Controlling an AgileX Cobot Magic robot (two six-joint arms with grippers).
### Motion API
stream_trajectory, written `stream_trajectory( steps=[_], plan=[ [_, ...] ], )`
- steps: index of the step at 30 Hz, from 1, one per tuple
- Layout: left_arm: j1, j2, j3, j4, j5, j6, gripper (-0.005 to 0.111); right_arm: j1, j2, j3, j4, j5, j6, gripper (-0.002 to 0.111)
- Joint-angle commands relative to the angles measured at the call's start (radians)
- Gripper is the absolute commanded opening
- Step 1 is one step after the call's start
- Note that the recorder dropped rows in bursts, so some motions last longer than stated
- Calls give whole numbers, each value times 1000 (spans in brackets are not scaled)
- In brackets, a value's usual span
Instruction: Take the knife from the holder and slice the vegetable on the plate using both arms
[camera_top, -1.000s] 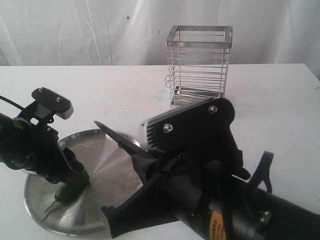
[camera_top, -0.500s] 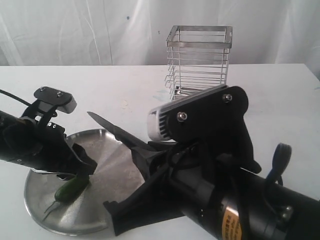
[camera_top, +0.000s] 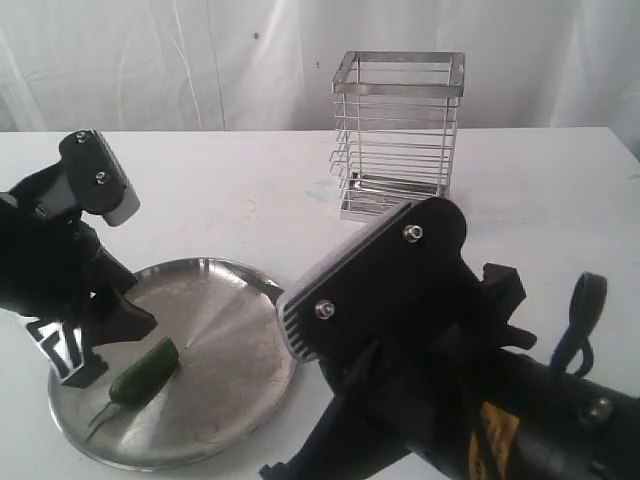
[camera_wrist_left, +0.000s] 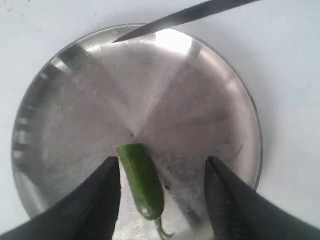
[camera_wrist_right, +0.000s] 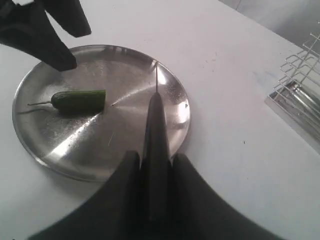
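The vegetable (camera_top: 145, 372), a glossy green pepper with a thin stem, lies on the left part of the steel plate (camera_top: 220, 320). My left gripper (camera_top: 97, 340) hovers open just above it. In the left wrist view the pepper (camera_wrist_left: 142, 180) sits below the gap, close to one finger (camera_wrist_left: 107, 195), untouched. My right gripper (camera_wrist_right: 155, 157) is shut on the knife's black handle (camera_wrist_right: 155, 135). The blade (camera_wrist_right: 156, 80) points over the plate's (camera_wrist_right: 125, 70) far side, apart from the pepper (camera_wrist_right: 80, 100). The exterior view hides most of the knife behind my right arm. The blade (camera_wrist_left: 185, 17) shows past the plate's rim (camera_wrist_left: 190, 100).
The wire holder (camera_top: 397, 135) stands at the back of the white table, right of centre, and its base shows in the right wrist view (camera_wrist_right: 300, 95). My bulky right arm (camera_top: 420, 330) fills the front right of the exterior view. A white curtain hangs behind.
My left gripper has lifted up and left off the pepper, which stays put. My right arm has turned, so less of the blade shows in the exterior view.
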Motion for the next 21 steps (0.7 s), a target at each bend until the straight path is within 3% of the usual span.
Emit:
stream_trajectory(
  steps=[1,8,13,21],
  plan=[
    [3,-35,-9,43,80,171,55,-5,-57,2,17,-45,-131,0],
    [1,-36,-9,-142,135,533,67,-5,-112,2,110,-128,-273,0],
    [1,-36,-9,-227,151,718,68,-5,-122,2,219,-135,-417,0],
    [1,-36,-9,-251,151,797,67,-5,-122,2,281,-215,-514,0]
  ],
)
